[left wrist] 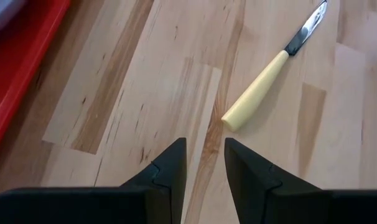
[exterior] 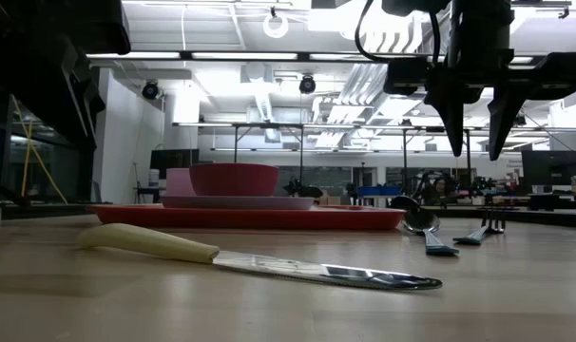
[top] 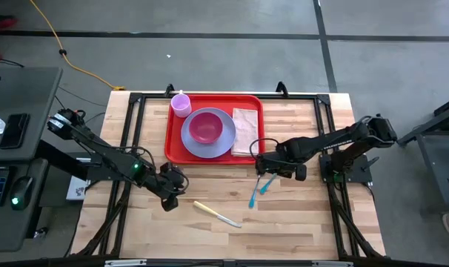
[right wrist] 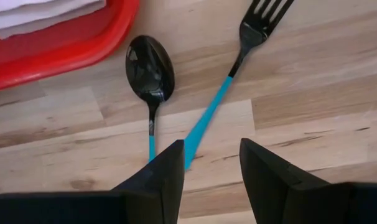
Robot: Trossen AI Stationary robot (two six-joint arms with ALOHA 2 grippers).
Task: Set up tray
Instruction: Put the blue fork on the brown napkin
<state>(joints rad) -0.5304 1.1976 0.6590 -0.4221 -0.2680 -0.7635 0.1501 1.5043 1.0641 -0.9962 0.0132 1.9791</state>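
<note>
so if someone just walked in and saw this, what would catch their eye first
Probably the red tray at the far middle of the wooden table, already carrying a lavender plate with a pink bowl, a small cup and a folded napkin. Next, the cutlery still off it: a blue-handled spoon and fork under the right gripper, whose jaws are open, and a cream-handled knife near the left gripper.

1 tray [top: 173, 141], 1 knife [top: 217, 215], 1 spoon [right wrist: 150, 70].

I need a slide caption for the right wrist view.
Open right gripper above a spoon and fork beside the tray.
</note>
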